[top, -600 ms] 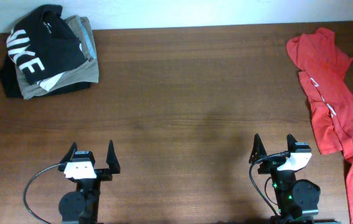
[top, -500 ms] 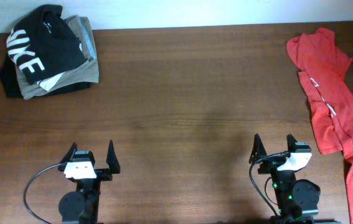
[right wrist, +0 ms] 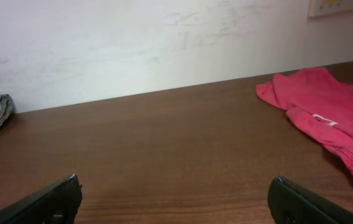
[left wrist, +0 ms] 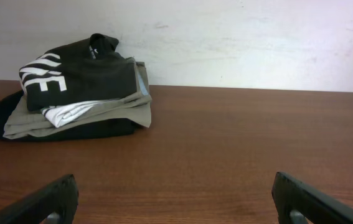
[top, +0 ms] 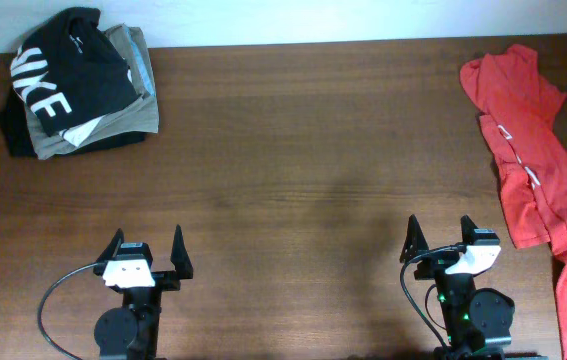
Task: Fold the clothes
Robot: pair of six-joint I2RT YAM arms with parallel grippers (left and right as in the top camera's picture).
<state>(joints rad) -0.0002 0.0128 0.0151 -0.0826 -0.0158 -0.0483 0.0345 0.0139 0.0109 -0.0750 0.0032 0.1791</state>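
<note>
The red-orange T-shirt (top: 533,160) lies crumpled in a long strip along the table's right edge, a white label showing on it. It also shows at the right of the right wrist view (right wrist: 325,109). My left gripper (top: 147,250) is open and empty near the front edge at the left; its fingertips frame bare wood in the left wrist view (left wrist: 175,193). My right gripper (top: 439,236) is open and empty near the front edge, left of the shirt's lower end; the right wrist view (right wrist: 175,193) shows only wood between its fingers.
A stack of folded garments sits at the back left: a black one with large white letters (top: 63,75) on olive-grey ones (top: 128,115), also in the left wrist view (left wrist: 76,93). A white wall runs behind the brown wooden table (top: 293,170).
</note>
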